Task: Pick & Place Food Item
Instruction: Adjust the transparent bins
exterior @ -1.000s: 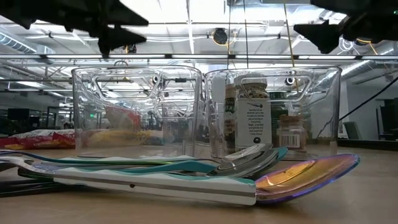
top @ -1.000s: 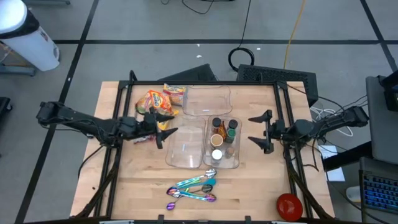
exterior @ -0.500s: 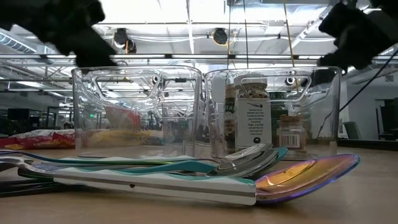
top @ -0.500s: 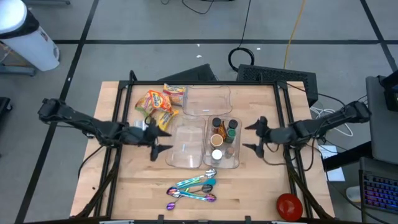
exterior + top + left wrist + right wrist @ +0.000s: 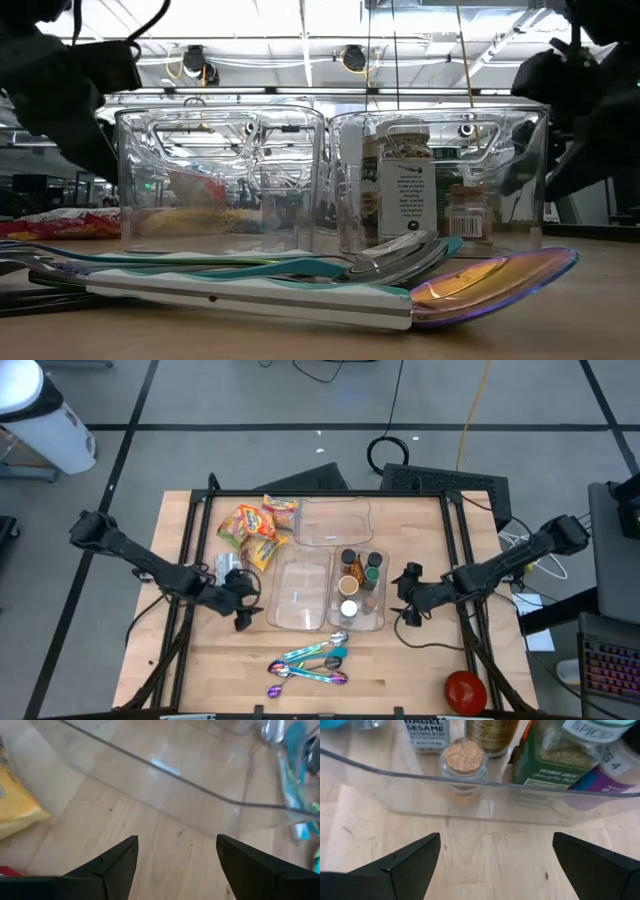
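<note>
Snack packets (image 5: pixel 252 525) beyond empty clear bin (image 5: pixel 298 588); left gripper (image 5: pixel 243 603) low at bin's left, fingers spread, empty; right gripper (image 5: pixel 405 600) low at spice bin's right, fingers spread.

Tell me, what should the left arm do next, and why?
Probably move in to the empty clear bin's left edge. The left gripper hangs open and empty beside the empty clear bin, so no food is picked yet; the right gripper waits open by the spice bin.

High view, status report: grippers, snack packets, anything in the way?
Left gripper open, empty, beside empty clear plastic bin. Right gripper open, empty, beside clear spice-jar bin. Orange-yellow snack packets untouched. Nothing blocking.
</note>
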`<state>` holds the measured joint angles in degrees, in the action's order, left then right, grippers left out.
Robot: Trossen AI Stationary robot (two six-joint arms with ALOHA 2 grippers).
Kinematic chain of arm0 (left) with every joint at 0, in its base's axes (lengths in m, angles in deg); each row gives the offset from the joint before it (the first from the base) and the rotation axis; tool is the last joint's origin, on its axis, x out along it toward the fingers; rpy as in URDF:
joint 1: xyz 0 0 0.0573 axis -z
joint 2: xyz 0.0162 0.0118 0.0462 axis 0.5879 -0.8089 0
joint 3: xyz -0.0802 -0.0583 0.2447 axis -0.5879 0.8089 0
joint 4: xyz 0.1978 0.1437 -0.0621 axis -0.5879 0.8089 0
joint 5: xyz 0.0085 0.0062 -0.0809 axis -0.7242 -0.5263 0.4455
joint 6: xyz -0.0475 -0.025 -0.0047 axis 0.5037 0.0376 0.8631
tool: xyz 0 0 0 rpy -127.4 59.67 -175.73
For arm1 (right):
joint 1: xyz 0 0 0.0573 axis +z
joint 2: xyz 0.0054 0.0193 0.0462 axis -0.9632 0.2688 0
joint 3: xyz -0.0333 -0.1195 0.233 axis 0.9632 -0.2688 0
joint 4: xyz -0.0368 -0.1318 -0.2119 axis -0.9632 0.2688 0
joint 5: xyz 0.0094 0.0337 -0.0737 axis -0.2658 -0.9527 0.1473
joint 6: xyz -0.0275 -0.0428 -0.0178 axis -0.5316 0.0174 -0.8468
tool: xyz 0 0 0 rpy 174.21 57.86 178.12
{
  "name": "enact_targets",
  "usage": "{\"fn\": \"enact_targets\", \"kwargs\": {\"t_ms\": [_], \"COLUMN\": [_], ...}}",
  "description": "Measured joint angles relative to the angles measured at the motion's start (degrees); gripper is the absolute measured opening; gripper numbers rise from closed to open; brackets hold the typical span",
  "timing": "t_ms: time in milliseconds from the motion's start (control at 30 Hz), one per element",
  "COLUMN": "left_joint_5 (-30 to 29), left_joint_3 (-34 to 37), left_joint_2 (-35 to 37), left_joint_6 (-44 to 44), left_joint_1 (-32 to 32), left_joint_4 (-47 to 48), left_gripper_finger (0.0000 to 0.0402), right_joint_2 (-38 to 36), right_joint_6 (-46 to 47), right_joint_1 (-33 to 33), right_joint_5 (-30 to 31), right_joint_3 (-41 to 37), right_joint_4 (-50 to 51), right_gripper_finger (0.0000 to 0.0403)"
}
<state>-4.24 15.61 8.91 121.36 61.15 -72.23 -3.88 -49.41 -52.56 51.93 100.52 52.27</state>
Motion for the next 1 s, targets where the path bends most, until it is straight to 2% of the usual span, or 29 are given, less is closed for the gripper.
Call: {"fn": "enact_targets", "kwargs": {"t_ms": [300,633,1000], "left_joint_5": [-1.4,-1.2,-1.3], "left_joint_3": [0.0,0.0,0.0], "left_joint_2": [-7.8,-8.1,-8.1], "left_joint_6": [-5.4,-6.2,-5.8], "left_joint_1": [-1.5,-3.6,-3.7], "left_joint_4": [-10.1,-13.1,-13.3], "left_gripper_finger": [0.0271,0.0271,0.0271], "right_joint_2": [4.0,4.1,4.0], "right_joint_6": [-7.1,-14.1,-16.4], "right_joint_1": [-4.4,-9.2,-9.5], "right_joint_5": [0.3,-0.3,0.0], "right_joint_3": [0.0,-0.1,-0.1], "right_joint_4": [-6.8,-8.3,-8.2], "right_gripper_finger": [0.0380,0.0380,0.0380]}}
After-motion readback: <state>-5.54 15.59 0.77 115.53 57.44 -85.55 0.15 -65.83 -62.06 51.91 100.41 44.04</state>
